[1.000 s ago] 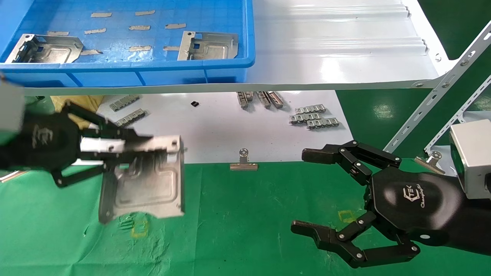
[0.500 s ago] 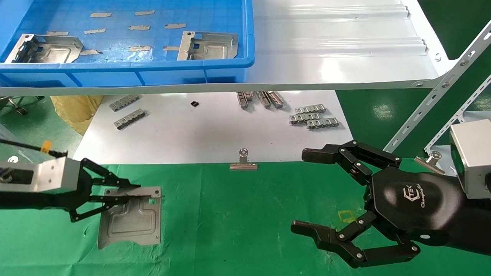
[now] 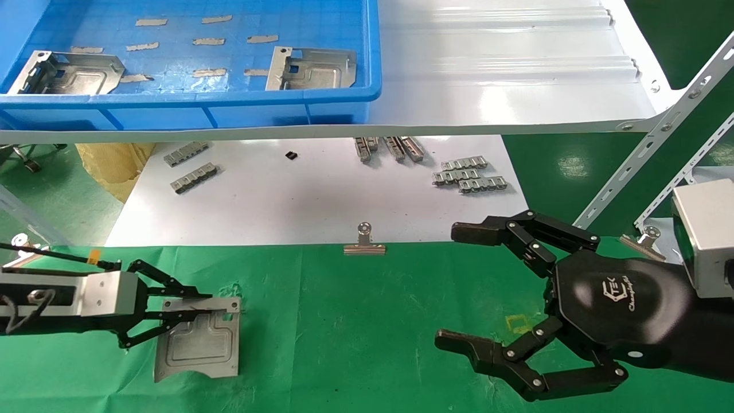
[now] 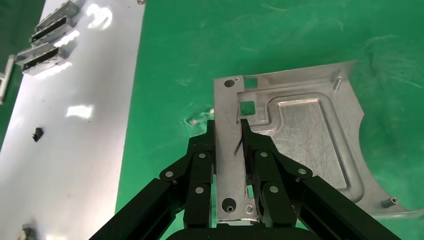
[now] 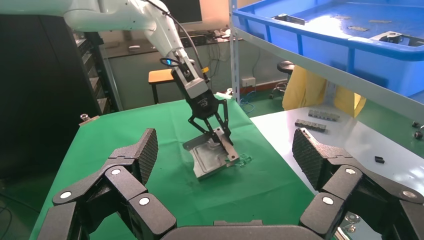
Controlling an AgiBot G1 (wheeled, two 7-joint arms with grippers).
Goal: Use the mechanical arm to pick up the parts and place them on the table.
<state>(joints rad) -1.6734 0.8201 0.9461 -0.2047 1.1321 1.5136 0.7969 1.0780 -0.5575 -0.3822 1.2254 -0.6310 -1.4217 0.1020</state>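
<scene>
My left gripper [image 3: 192, 303] is shut on the folded flange of a silvery part [image 3: 198, 344], which lies low and slightly tilted over the green cloth table [image 3: 355, 321] at the front left. In the left wrist view the fingers [image 4: 257, 160] pinch the flange on both sides of the part [image 4: 305, 135]. The right wrist view shows the same part [image 5: 207, 161] under the left gripper [image 5: 216, 131]. My right gripper [image 3: 447, 287] hovers open and empty over the cloth at the right; it also shows in the right wrist view [image 5: 225, 147]. Two more parts [image 3: 69, 71] [image 3: 312, 67] lie in the blue bin [image 3: 229, 97].
The bin stands on a white shelf [image 3: 504, 74] above the back of the table. Below it a glossy white sheet [image 3: 321, 201] carries grey link strips [image 3: 470, 175] [image 3: 192, 166]. A binder clip [image 3: 364, 244] sits at its front edge. A slotted metal bar [image 3: 659, 132] slants at the right.
My left gripper has carried the part down and leftward from mid-air to the cloth. The right arm has not moved.
</scene>
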